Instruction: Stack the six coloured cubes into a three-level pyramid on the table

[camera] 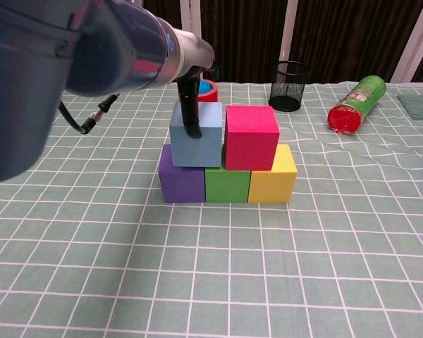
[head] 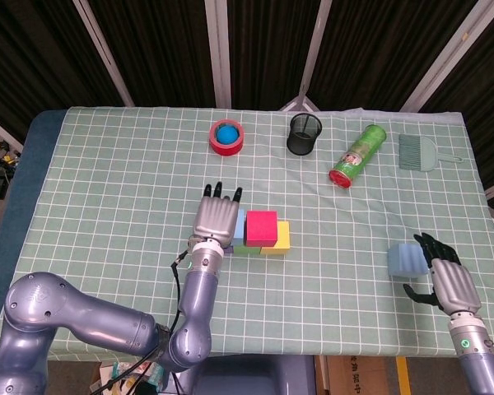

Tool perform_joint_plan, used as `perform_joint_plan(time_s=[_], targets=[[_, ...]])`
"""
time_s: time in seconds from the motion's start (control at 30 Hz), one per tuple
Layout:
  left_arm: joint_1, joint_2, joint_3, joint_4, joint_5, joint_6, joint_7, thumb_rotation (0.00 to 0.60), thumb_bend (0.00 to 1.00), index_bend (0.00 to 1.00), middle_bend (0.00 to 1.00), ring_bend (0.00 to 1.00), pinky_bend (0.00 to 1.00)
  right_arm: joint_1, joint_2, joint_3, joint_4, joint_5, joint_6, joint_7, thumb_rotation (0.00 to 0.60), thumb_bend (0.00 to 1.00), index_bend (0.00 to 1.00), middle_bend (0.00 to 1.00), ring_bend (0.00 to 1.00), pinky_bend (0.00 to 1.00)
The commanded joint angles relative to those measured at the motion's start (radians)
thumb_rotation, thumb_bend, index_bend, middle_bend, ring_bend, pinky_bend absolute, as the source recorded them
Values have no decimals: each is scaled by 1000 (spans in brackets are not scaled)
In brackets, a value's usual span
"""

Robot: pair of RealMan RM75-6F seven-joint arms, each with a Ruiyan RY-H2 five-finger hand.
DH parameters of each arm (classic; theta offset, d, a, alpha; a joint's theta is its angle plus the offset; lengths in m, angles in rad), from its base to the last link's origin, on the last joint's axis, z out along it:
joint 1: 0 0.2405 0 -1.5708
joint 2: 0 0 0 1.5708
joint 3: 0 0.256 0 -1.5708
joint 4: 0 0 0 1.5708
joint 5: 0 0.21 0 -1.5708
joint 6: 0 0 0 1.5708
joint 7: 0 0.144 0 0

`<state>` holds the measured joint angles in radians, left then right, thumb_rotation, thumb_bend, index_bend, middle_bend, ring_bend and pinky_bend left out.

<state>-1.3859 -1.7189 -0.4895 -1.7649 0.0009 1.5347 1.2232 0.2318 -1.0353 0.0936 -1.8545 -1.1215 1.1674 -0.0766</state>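
Light blue cube (head: 406,261), the pyramid's apparent capstone, sits near the desk's (head: 107,181) right edge, the right hand (head: 445,281) cupped against its side; whether it grips, I cannot tell. It appears light, soft-faced foam, best pinched on opposite flat faces. Left hand (head: 216,217) pinches the grey-blue cube (camera: 196,143) atop the purple cube (camera: 182,182) and green cube (camera: 227,185).

My purple cube (camera: 181,182), green cube (camera: 226,185) and yellow cube (camera: 272,179) sit touching in a row. The blue-grey cube (camera: 197,143) and pink cube (camera: 250,136) rest on them. A light blue cube (head: 405,261) lies well apart.
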Motion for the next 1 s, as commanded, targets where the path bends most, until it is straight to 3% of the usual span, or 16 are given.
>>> perform_joint_plan(time_s=[0.03, 1.0], targets=[[1, -3, -2, 2, 1, 0, 2, 600, 339, 0, 331, 20, 87, 0, 0, 0, 1, 2, -1, 0, 600, 306, 0, 0, 0, 0], [18, -29, -14, 21, 19, -6, 16, 600, 338, 0, 329, 20, 87, 4, -2, 0, 3, 10, -6, -5, 600, 306, 0, 0, 0, 0]])
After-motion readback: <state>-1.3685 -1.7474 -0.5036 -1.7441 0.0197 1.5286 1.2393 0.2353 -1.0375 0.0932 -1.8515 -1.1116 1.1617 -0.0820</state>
